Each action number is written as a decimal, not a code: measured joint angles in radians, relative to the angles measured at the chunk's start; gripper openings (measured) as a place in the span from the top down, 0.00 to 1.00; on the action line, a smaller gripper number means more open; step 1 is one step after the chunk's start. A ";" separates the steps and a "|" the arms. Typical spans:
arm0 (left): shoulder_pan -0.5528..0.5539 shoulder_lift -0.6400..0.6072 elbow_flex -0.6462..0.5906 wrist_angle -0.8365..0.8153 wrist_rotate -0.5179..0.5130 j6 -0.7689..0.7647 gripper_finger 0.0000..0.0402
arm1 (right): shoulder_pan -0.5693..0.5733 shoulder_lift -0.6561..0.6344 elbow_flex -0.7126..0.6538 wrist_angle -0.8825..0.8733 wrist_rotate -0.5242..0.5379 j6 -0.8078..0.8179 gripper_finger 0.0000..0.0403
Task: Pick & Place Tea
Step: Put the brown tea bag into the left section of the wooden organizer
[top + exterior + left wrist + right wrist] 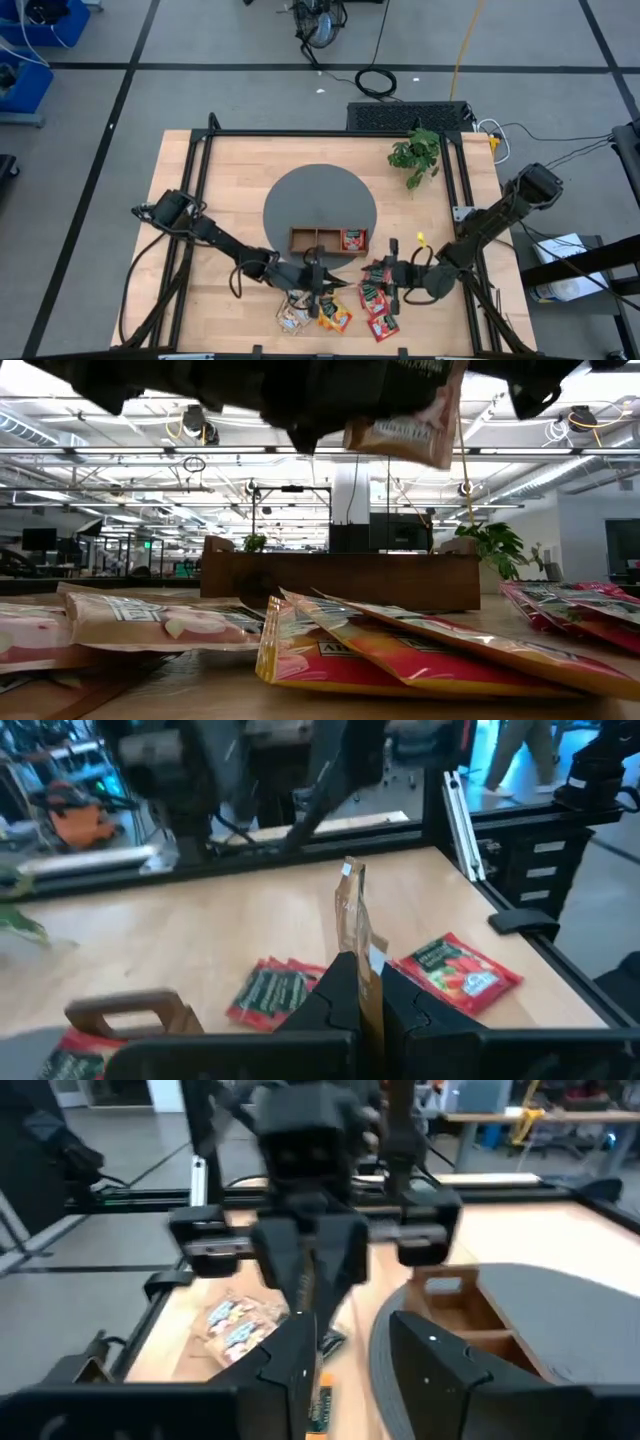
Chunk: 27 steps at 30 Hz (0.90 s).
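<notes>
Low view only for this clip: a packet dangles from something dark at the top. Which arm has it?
Observer: The left end effector. Its wrist view shows it shut on a beige-brown tea packet, held edge-up.
Operator: And the right arm?
Observer: The right end effector is open with nothing between its fingers. In the high view it sits beside the loose red packets.
Operator: Anything in the tray?
Observer: The high view shows one red packet in the right-hand compartment of the wooden tray. The other two compartments look empty.
</notes>
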 joint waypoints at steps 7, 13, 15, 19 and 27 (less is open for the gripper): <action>0.013 0.000 0.073 -0.183 -0.064 -0.001 0.99 | -0.013 0.000 0.000 -0.039 -0.027 0.028 0.67; 0.011 0.000 0.082 -0.215 -0.094 -0.010 0.99 | -0.036 0.000 0.000 -0.057 -0.098 0.062 0.65; 0.009 0.000 0.082 -0.212 -0.094 -0.009 0.99 | -0.047 0.000 0.000 -0.076 -0.106 0.082 0.64; 0.008 0.000 0.082 -0.212 -0.096 -0.011 0.98 | -0.076 0.027 0.000 -0.092 -0.133 0.106 0.64; 0.011 0.000 0.082 -0.216 -0.098 -0.031 0.98 | -0.134 0.119 0.000 -0.015 -0.209 0.077 0.64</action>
